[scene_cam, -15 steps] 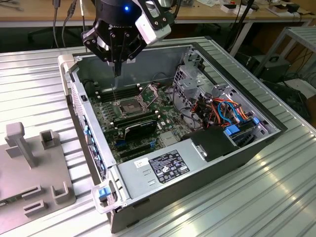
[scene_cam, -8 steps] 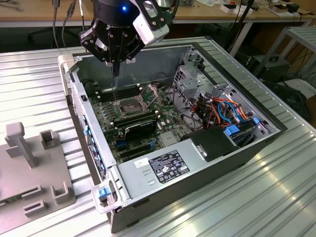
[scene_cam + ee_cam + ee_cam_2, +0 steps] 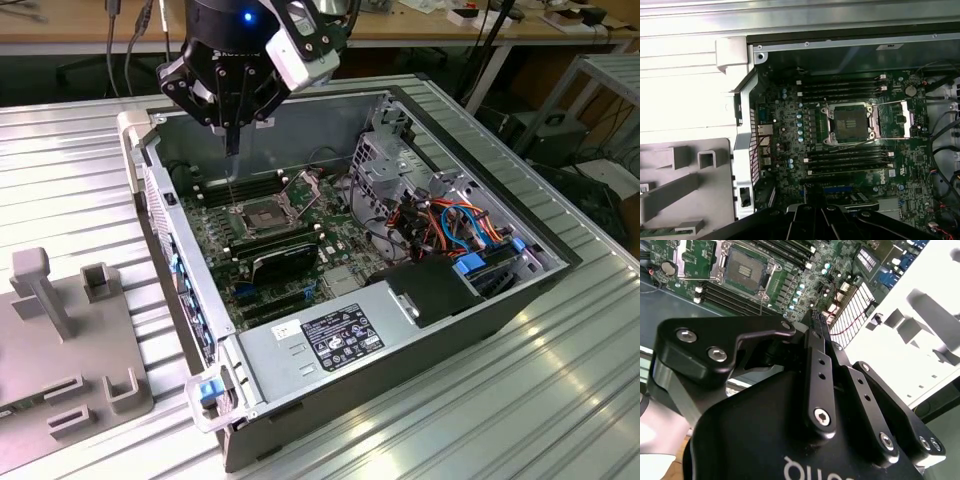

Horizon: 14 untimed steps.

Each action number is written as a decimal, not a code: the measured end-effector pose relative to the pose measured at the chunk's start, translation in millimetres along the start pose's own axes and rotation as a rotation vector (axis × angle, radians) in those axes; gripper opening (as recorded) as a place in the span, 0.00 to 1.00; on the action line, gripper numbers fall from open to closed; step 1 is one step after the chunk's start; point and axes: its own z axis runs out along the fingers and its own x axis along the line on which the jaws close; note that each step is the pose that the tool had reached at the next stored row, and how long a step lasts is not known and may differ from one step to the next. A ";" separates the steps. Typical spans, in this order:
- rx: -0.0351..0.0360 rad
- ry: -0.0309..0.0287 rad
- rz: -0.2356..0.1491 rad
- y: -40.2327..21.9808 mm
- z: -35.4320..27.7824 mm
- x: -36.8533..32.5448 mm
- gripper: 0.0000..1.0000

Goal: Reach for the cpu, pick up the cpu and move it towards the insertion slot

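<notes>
The insertion slot [image 3: 262, 215] is a square socket with a silver frame and dark centre, on the green motherboard inside the open computer case. Its cover plate is flipped open beside it, as the first wrist view shows at the insertion slot [image 3: 849, 123]. My gripper [image 3: 232, 150] hangs above the case, fingers pointing down, just above and to the exterior view's left of the socket. In the second wrist view the gripper [image 3: 817, 320] has its black fingers pressed together, with the insertion slot [image 3: 744, 265] beyond them. The cpu is out of view; nothing sits between the fingers.
Long black memory slots [image 3: 845, 87] flank the socket. A black finned block [image 3: 283, 258] lies nearer the camera. Cables [image 3: 450, 225] and a drive cage fill the case's right side, a power supply [image 3: 330, 340] its front. A grey fixture [image 3: 60, 340] with upright holders stands left of the case.
</notes>
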 end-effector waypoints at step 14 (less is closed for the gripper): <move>0.0001 0.0000 0.000 -1.0 -0.4 13.7 0.11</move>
